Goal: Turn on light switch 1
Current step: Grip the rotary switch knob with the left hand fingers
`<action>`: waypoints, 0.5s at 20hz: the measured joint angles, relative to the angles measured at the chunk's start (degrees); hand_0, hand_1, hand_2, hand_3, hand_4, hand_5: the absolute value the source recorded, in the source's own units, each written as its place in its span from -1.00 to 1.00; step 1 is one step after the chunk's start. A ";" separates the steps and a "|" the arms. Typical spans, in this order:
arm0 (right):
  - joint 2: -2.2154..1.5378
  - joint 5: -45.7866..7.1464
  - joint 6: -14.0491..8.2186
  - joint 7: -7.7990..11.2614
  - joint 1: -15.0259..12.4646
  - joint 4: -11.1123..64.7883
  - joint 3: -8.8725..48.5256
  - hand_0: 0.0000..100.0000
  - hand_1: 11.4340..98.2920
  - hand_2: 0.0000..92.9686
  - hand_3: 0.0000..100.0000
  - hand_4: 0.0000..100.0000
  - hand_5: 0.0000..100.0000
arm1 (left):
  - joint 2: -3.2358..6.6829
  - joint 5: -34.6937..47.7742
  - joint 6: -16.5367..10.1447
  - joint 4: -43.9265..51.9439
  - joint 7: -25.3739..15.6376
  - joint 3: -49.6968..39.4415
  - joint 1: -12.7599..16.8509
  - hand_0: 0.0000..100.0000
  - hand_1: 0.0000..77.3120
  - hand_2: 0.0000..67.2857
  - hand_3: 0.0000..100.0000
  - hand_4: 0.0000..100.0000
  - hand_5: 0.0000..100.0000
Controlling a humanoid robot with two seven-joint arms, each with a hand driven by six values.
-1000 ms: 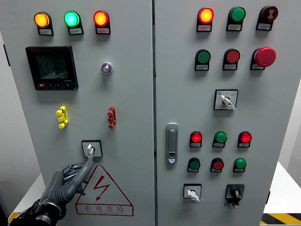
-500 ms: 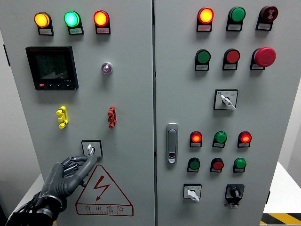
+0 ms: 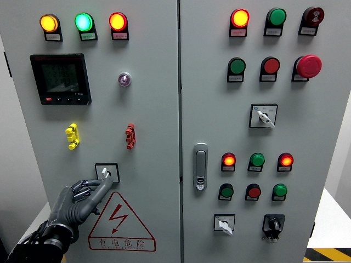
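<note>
Low in the left half of the frame, the left hand (image 3: 74, 204) reaches up from the bottom left corner toward the rotary switch (image 3: 106, 173), which sits in a small square plate on the left cabinet door (image 3: 153, 109), just above the warning triangle (image 3: 119, 222). This selector looks to be the task's light switch 1, though nothing legible confirms the number. The fingers (image 3: 101, 189) are loosely curled and close together, with the foremost one extended so its tip lies just below and beside the white knob lever; whether it actually touches is hard to tell, and nothing is clamped. Such a pose suits nudging or pinching a small lever, which is probably why the hand comes in from beneath, leaving the knob in sight. The lever tilts slightly left of upright. The right hand does not show. As for writing, the triangle carries a red lightning bolt and a strip of red Chinese characters warning of electrical danger. The small tags under the lamps (image 3: 83, 22) at upper left and under the push buttons are too small to read, and the dark meter screen (image 3: 60, 78) shows nothing legible.
</note>
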 measured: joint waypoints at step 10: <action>0.00 0.00 -0.03 0.00 0.00 -0.04 0.00 -1.00 -0.83 -1.00 -0.60 -0.61 -0.79 | -0.22 0.08 1.34 0.00 2.32 0.36 -1.16 -1.00 0.49 0.37 0.75 1.00 0.55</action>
